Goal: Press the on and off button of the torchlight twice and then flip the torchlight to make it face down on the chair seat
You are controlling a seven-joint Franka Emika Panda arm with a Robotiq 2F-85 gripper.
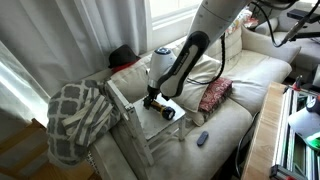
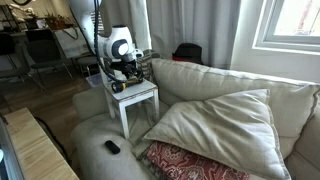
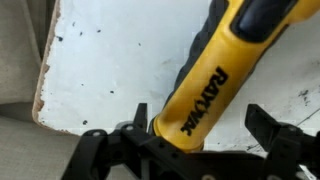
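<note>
The torchlight (image 3: 215, 75) is yellow with black "RAYOVAC" lettering and a dark far end. It lies flat on the white chair seat (image 3: 110, 60). My gripper (image 3: 200, 125) is open and low over the seat. Its two black fingers straddle the torchlight's yellow near end; the left finger is close to the body and the right one stands apart from it. In both exterior views the gripper (image 1: 155, 98) (image 2: 125, 75) hovers just above the seat (image 1: 168, 122) (image 2: 143, 93), with the torchlight (image 1: 165, 111) (image 2: 119, 87) beneath it.
A checkered blanket (image 1: 80, 115) hangs over the sofa's arm. The chair stands on a cream sofa bearing a red patterned cushion (image 1: 215, 95) (image 2: 190, 160), a large cream pillow (image 2: 220, 120) and a small dark remote (image 1: 202, 138) (image 2: 112, 147). Curtains hang behind.
</note>
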